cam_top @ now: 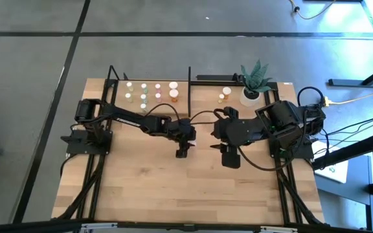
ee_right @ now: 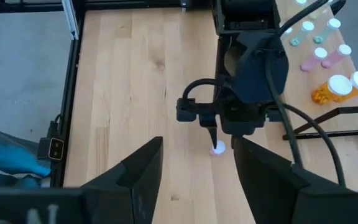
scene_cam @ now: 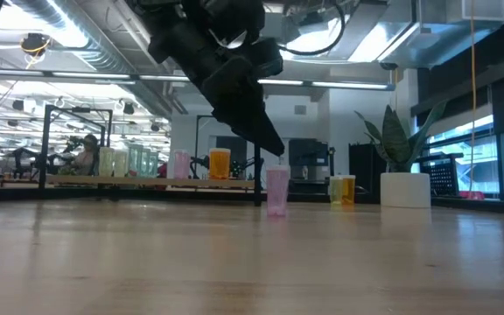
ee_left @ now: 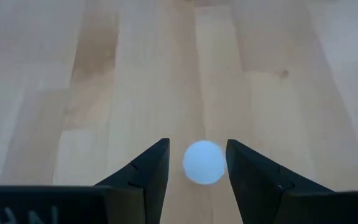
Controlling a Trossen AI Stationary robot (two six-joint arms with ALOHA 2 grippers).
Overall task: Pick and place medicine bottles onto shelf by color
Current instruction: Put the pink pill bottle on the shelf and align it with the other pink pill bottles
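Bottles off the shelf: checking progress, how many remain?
3: two bottles stand beside the plant pot, and one pink bottle stands mid-table under the left gripper. Others may be hidden.

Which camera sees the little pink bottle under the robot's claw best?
The low view: the pink bottle stands side-on under the left gripper. The left wrist view and right wrist view show only its white cap; in the high view the gripper hides it.

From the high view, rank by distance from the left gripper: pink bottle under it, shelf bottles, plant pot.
1. Pink bottle, just below the left gripper's fingers.
2. Shelf bottles, on the shelf at the far edge.
3. Plant pot, far right corner.
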